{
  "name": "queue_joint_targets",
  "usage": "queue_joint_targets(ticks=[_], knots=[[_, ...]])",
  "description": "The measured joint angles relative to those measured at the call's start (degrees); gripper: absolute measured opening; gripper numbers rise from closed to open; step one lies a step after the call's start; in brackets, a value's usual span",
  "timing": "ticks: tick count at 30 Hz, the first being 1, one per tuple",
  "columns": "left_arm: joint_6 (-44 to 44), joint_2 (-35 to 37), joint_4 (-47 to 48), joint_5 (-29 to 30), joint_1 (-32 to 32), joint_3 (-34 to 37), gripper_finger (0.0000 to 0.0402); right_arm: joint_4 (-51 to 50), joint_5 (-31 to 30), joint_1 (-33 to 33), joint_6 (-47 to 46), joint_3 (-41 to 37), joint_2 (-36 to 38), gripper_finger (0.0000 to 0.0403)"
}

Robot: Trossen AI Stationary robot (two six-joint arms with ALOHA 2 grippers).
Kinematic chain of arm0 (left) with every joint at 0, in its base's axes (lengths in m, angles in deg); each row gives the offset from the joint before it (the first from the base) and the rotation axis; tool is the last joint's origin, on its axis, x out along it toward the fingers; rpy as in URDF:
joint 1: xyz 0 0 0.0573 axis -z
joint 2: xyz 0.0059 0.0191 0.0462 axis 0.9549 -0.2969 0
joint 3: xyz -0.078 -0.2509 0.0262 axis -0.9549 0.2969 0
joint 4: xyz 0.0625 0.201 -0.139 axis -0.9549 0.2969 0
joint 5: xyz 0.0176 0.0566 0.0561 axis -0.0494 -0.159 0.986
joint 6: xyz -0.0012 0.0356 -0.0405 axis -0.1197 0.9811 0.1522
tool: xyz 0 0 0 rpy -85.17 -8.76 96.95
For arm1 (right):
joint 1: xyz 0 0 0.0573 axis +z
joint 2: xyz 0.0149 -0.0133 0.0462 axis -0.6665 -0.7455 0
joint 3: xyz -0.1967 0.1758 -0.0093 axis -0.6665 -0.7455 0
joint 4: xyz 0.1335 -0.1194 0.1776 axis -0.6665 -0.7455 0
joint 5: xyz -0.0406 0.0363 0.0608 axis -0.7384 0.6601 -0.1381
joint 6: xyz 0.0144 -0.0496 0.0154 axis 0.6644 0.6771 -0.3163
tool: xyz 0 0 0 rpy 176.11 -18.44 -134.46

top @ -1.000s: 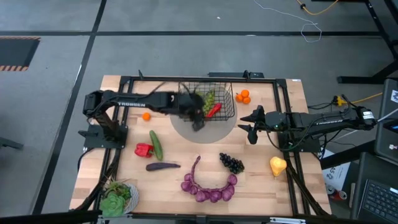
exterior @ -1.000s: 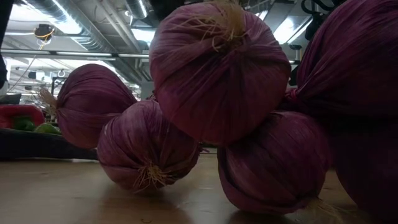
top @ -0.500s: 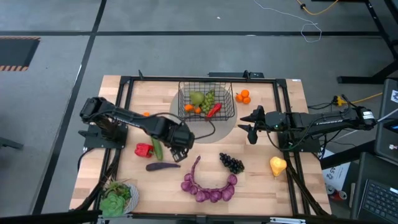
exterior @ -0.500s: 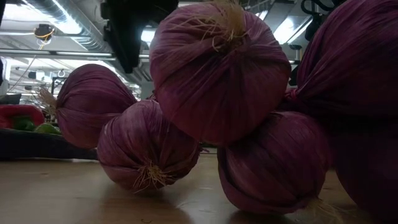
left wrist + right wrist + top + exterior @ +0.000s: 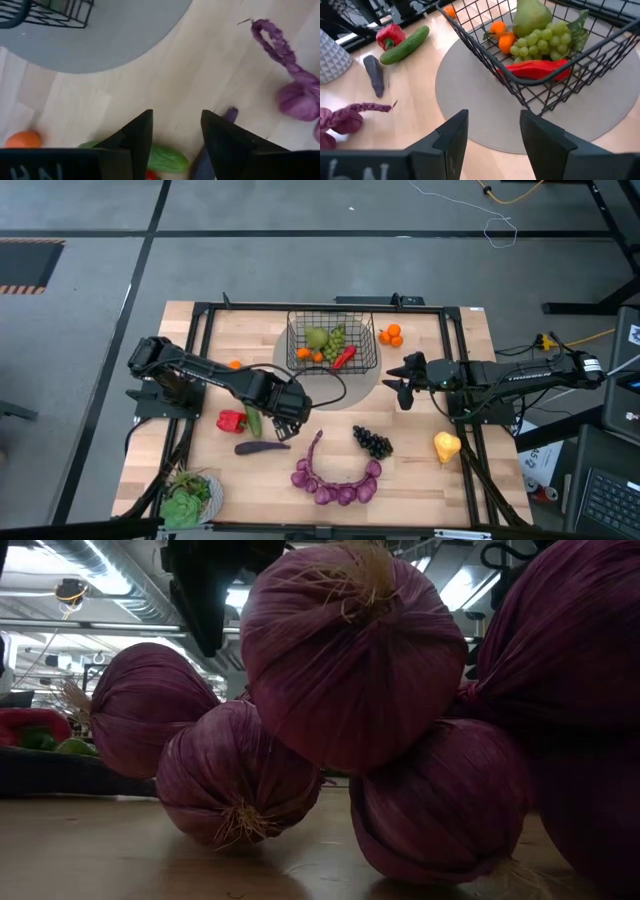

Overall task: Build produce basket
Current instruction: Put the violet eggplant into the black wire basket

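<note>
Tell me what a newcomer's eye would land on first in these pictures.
Probably the braided string of purple onions curving along the table's near edge, since it fills the whole low view. Next, the black wire-mesh basket on a grey round mat at the far middle, already holding a green pear, green grapes and a red pepper. The left gripper hovers open beside the green cucumber.
</note>
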Motion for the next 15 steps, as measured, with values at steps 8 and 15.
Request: queue_joint_targets(ticks=[8, 15], knots=[[-14.9, 0.0, 16.7, 0.0, 0.0, 0.0, 0.0163, -0.2, 0.0, 0.0, -4.2, 0.0, 0.0, 0.0181], [-16.6, 0.0, 17.7, 0.0, 1.2, 3.5, 0.0163, -0.2, 0.0, 0.0, -4.3, 0.0, 0.0, 0.0181]])
